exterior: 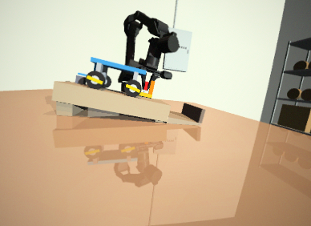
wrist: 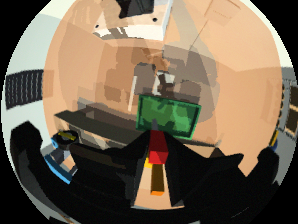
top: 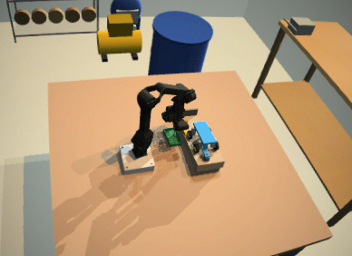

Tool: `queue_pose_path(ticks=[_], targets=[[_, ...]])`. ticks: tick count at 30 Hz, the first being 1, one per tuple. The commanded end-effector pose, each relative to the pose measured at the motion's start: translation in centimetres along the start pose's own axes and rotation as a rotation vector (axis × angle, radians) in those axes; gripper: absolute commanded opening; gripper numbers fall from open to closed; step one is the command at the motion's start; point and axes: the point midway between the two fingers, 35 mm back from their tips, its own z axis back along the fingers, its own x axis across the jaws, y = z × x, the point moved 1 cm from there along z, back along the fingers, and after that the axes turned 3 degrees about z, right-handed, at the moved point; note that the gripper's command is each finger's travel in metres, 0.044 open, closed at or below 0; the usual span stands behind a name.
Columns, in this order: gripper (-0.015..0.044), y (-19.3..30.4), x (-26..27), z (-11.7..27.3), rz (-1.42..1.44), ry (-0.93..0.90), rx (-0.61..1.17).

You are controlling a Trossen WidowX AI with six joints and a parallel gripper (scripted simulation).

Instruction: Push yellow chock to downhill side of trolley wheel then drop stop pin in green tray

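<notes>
At the wrist view's lower centre, the gripper point(top: 176, 132) point(exterior: 149, 82) point(wrist: 156, 133) was closed on the red-headed stop pin point(exterior: 146, 86) point(wrist: 158, 148), near the green tray point(top: 172, 137) point(wrist: 169, 117).

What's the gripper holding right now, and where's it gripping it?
The gripper holds the stop pin by its red head.

We arch our black arm point(top: 156, 88) point(exterior: 140, 17) over, its gripper point(top: 176, 128) point(exterior: 148, 85) point(wrist: 156, 133) hanging downward, fingers gripping the red-headed pin.
</notes>
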Motion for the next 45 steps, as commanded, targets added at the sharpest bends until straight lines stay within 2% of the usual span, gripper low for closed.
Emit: queue_pose_path(ticks=[1,13,20,21,45], targets=[[0.0,0.0,0.5,-1.4,-0.003,-0.018,0.003],[0.0,-0.1,1.4,-3.6,-0.003,-0.019,0.003],[0.0184,-0.1,1.0,-3.5,-0.003,-0.019,0.003],[0.019,-0.1,0.9,-3.5,-0.003,-0.019,0.003],[0.019,-0.2,-0.6,-4.0,-0.003,-0.017,0.002]])
